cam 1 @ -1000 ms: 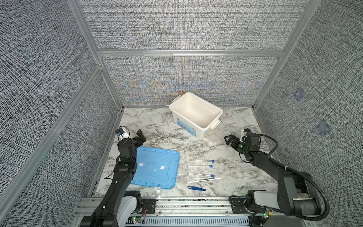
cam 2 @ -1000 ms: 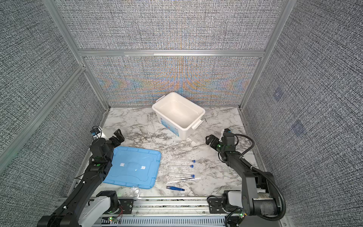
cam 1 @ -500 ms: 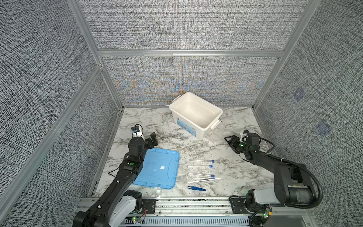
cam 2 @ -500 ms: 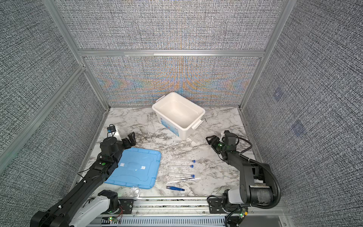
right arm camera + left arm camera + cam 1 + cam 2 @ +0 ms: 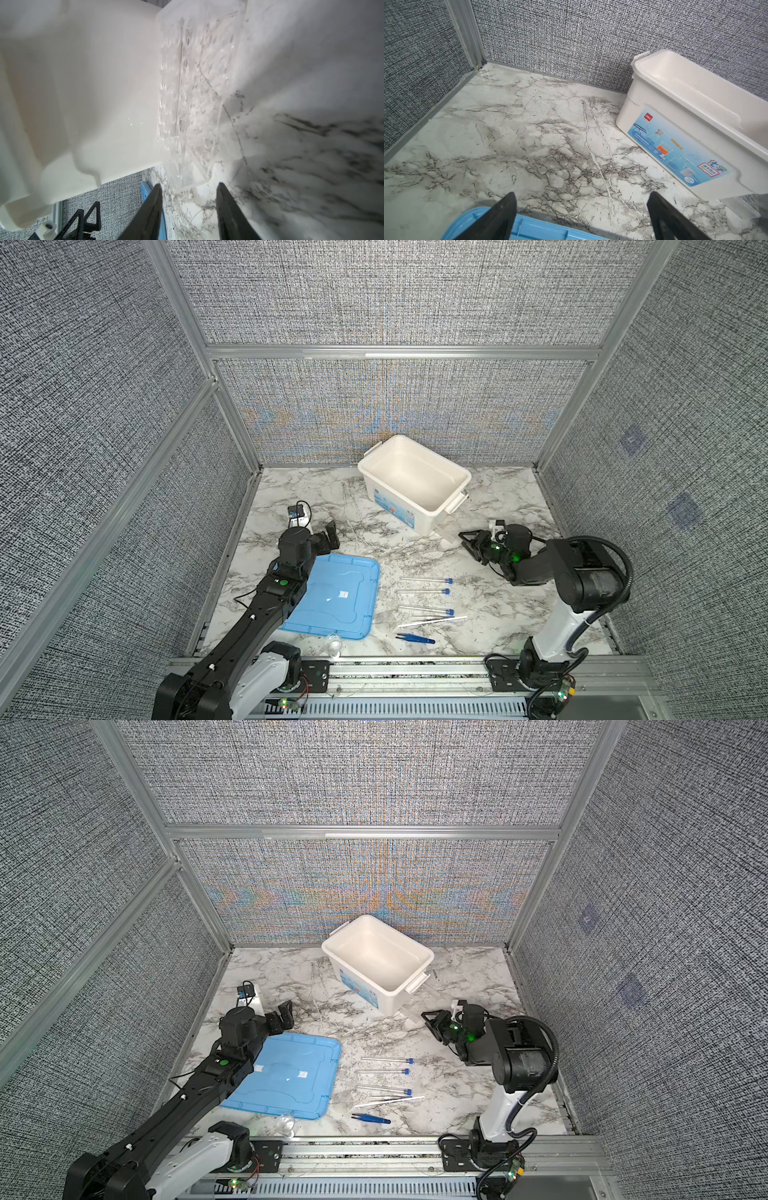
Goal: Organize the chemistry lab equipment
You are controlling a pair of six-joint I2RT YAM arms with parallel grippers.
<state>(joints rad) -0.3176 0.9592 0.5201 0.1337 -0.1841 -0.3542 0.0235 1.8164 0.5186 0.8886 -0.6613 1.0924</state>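
Three clear blue-capped tubes (image 5: 426, 580) (image 5: 422, 591) (image 5: 426, 609) lie side by side right of the lid in both top views. Below them lie the thin white stick (image 5: 434, 620) and the blue tweezers (image 5: 415, 639). A small glass dish (image 5: 333, 643) sits at the front edge. The clear rack (image 5: 193, 93) leans against the tub's right end. My right gripper (image 5: 188, 185) (image 5: 467, 540) is low, its jaws apart, and the rack's near end lies just beyond its tips. My left gripper (image 5: 581, 193) (image 5: 330, 537) hangs wide open and empty over the lid's far corner.
The white tub (image 5: 390, 506) (image 5: 675, 124) stands at the back middle, its inside bare. The light-blue lid (image 5: 340, 597) (image 5: 291, 1077) lies flat at the front left. Grey fabric walls with metal posts close in three sides. A metal rail runs along the front.
My left arm has swung right, from the left wall to the lid's far corner. The right gripper's jaws have narrowed near the rack.
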